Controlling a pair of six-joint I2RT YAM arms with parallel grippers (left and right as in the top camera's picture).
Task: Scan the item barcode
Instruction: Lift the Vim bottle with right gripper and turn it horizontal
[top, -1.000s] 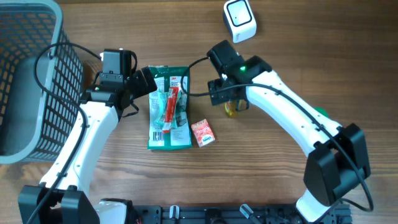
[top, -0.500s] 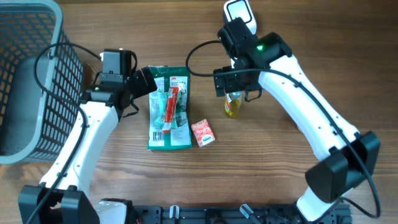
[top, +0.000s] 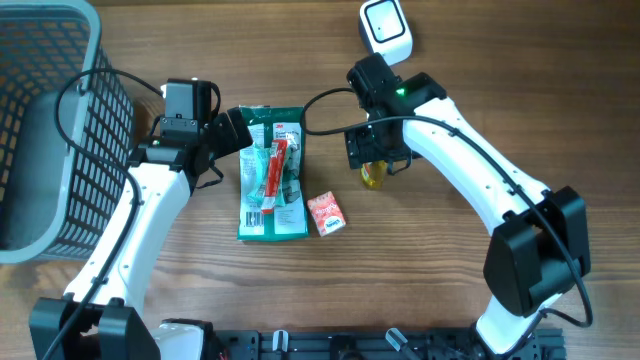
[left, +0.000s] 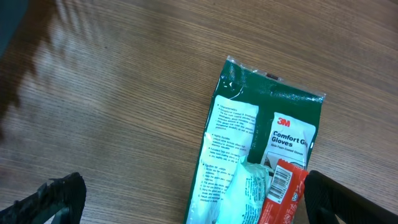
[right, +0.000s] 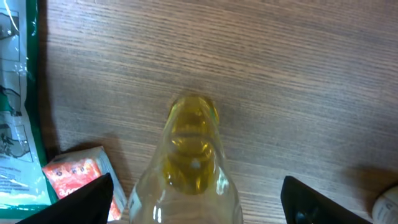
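A: Why is everything spread flat on the counter (top: 430, 290)?

B: Probably so each thing can be taken from above. The basket (top: 40, 60) sits well off to the outer side of the left gripper (top: 232, 130), likely the place for scanned goods. The green glove pack (top: 290, 205) lies print up just ahead of that gripper, with a red stick pack (top: 272, 170) across it.

A: And the scanner?

B: The white scanner (top: 385, 30) rests near the right gripper (top: 375, 160), a little beyond it, its face turned up so a barcode can be passed over it.

A: Which item is being gone for?

B: By my reading, the yellow bottle (right: 193, 155). It appears to stand upright directly under the right gripper, between jaws spread wide with a gap on each side, so nothing is held. A small red carton (right: 74, 177) lies near, off to one side of the jaws.

A: How are the arms posed?

B: The right arm reaches in from the near edge, elbow bent, wrist pointing straight down over the bottle. The left arm stretches forward, its gripper also wide and empty, hovering at the pack's top corner.
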